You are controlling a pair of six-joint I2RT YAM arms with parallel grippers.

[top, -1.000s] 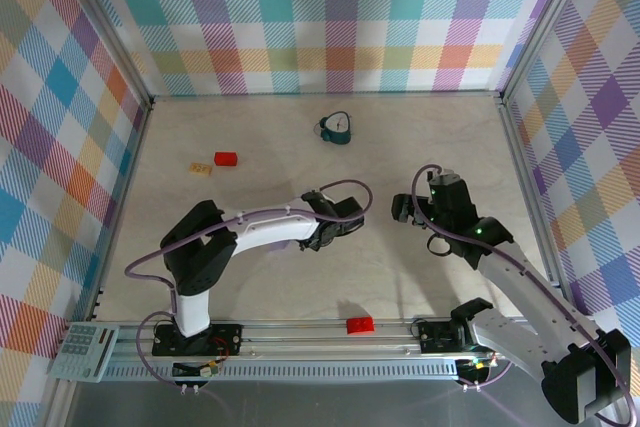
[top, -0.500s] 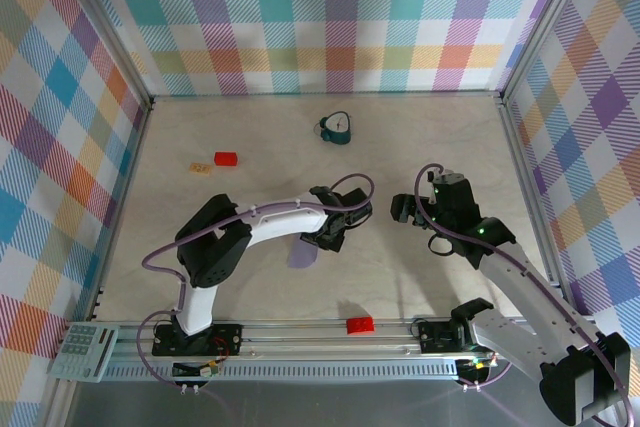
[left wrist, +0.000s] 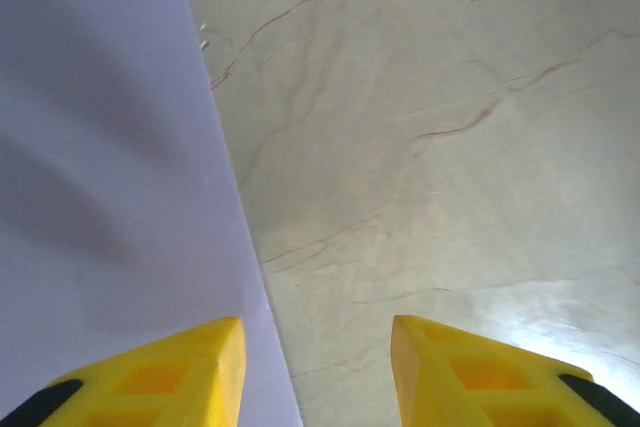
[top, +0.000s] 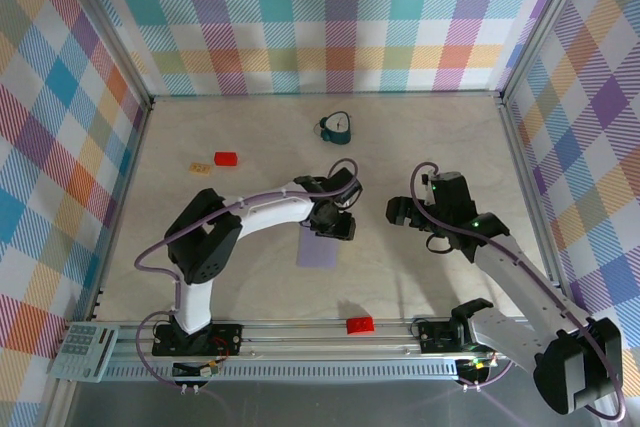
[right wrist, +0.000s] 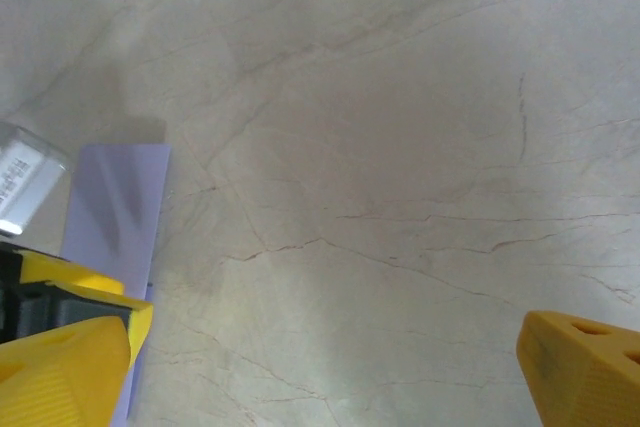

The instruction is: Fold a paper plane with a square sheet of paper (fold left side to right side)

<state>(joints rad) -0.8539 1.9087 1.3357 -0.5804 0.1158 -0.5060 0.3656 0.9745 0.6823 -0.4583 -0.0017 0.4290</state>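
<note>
Plaid walls (top: 340,17) enclose a beige marbled table (top: 430,137).

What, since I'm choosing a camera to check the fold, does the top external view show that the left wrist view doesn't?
Top external: the front part of the paper, the rest hidden under the left arm; the teal clock; a red block at the back and a second red block by the rail; the right end effector, open, apart from the paper. Left wrist: the paper's long edge close up, running between open yellow fingers. Both: the lavender paper, the marbled table, the left end effector at the paper.
</note>
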